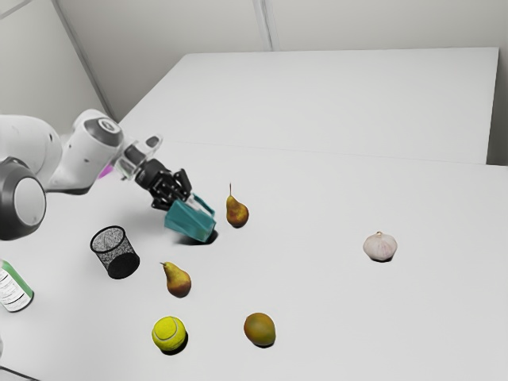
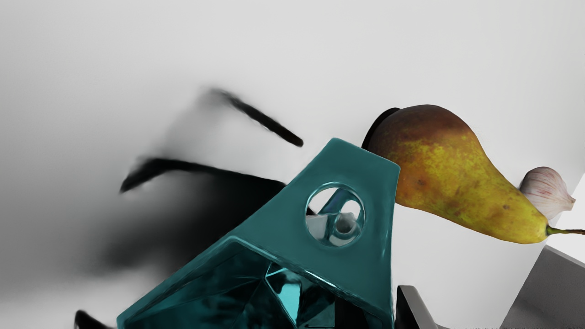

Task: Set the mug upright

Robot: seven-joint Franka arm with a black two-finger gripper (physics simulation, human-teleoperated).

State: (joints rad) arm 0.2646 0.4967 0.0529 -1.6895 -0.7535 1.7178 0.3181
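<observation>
Well in from the far edge of the worktop (image 1: pixel 333 309), the teal mug (image 1: pixel 190 221) leans over, not upright, its handle raised, and right up against it comes the end effector (image 1: pixel 181 190)! Its fingers stand wide, one to either side of the mug; in the wrist view, bare background shows between one fingertip and the mug. Just beside the mug sits a pear (image 1: pixel 237 213), toward the exterior view's right. Further over that way, alone, there's the garlic (image 1: pixel 380 247). Closer to the worktop's near edge, it's a second pear (image 1: pixel 178 281), then the tennis ball (image 1: pixel 169 334) and a brownish-green fruit (image 1: pixel 259 329). Over toward the exterior view's left, a black mesh cup (image 1: pixel 115 252), and beyond it a green-and-white bottle (image 1: pixel 14 287).
</observation>
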